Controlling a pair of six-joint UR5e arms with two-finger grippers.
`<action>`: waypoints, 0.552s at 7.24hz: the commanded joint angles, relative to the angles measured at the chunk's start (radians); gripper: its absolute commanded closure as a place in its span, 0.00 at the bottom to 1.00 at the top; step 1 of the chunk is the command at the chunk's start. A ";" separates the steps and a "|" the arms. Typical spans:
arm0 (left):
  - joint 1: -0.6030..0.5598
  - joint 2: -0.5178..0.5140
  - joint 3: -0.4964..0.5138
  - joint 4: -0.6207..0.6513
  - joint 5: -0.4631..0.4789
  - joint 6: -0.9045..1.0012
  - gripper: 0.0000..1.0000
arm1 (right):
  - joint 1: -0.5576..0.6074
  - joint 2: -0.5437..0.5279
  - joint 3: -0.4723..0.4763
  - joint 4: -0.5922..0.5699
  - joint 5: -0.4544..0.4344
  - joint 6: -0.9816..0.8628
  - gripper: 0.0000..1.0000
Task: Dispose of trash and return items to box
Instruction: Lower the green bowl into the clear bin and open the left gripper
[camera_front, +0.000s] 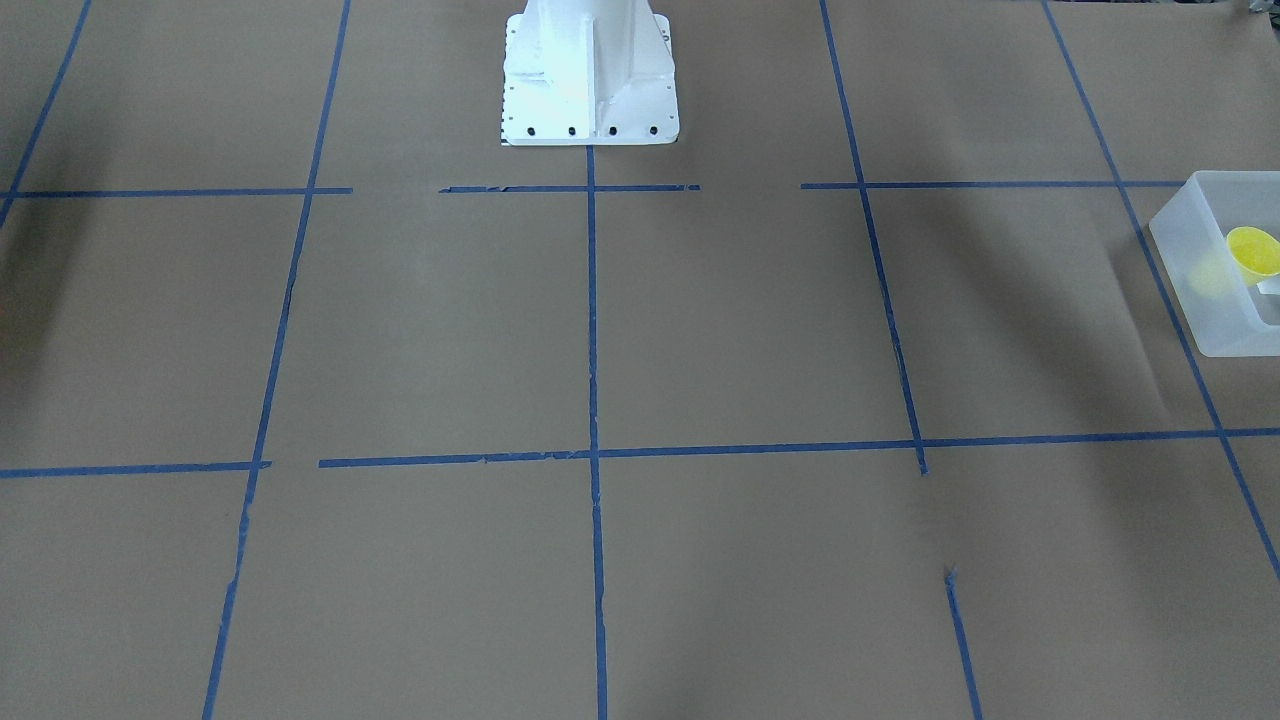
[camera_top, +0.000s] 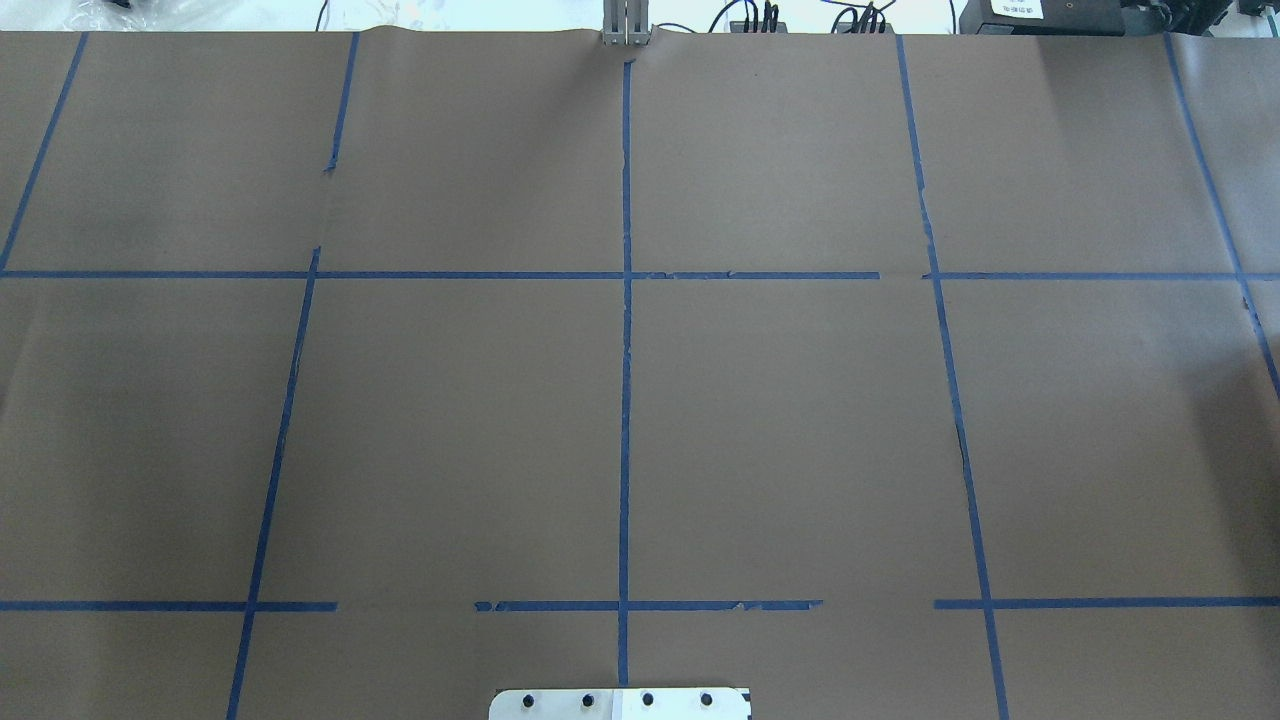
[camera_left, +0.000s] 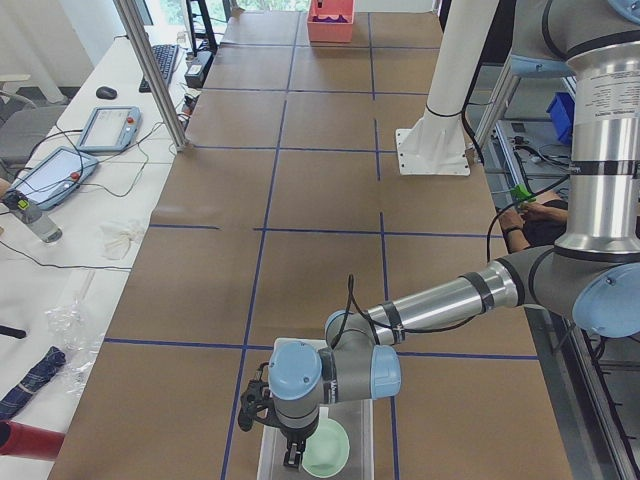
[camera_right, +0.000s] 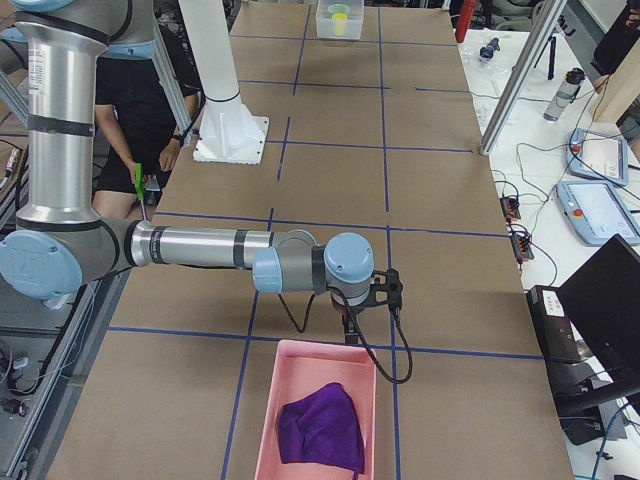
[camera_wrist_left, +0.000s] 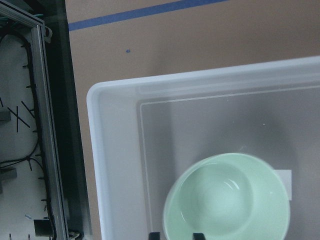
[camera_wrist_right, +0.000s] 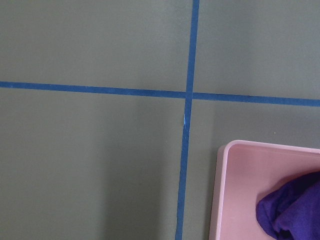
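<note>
The translucent white box (camera_front: 1200, 310) stands at the table's end on my left. The yellow cup (camera_front: 1254, 252) lies inside it; it also shows in the exterior right view (camera_right: 340, 20). A pale green bowl (camera_wrist_left: 227, 205) sits upright in the box (camera_wrist_left: 95, 150). My left gripper (camera_wrist_left: 177, 235) hangs over the box with its fingertips (camera_wrist_left: 155, 235) apart, and the bowl's rim lies below them. It also shows in the exterior left view (camera_left: 291, 460). My right gripper (camera_right: 350, 318) hovers by the pink bin's far edge; I cannot tell its state.
A pink bin (camera_right: 300, 420) with a purple cloth (camera_right: 322, 428) stands at the table's end on my right; it also shows in the right wrist view (camera_wrist_right: 222, 190). The robot's white base (camera_front: 590, 80) stands mid-table at the back edge. Blue tape lines cross the brown paper.
</note>
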 joint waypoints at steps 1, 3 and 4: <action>0.001 -0.023 -0.109 0.012 -0.006 -0.155 0.00 | 0.000 0.004 0.001 0.000 0.000 0.002 0.00; 0.002 -0.023 -0.211 0.108 -0.126 -0.225 0.00 | 0.000 0.006 0.002 0.000 0.002 0.000 0.00; 0.012 -0.024 -0.281 0.201 -0.141 -0.228 0.00 | 0.000 0.006 0.009 0.000 0.002 0.000 0.00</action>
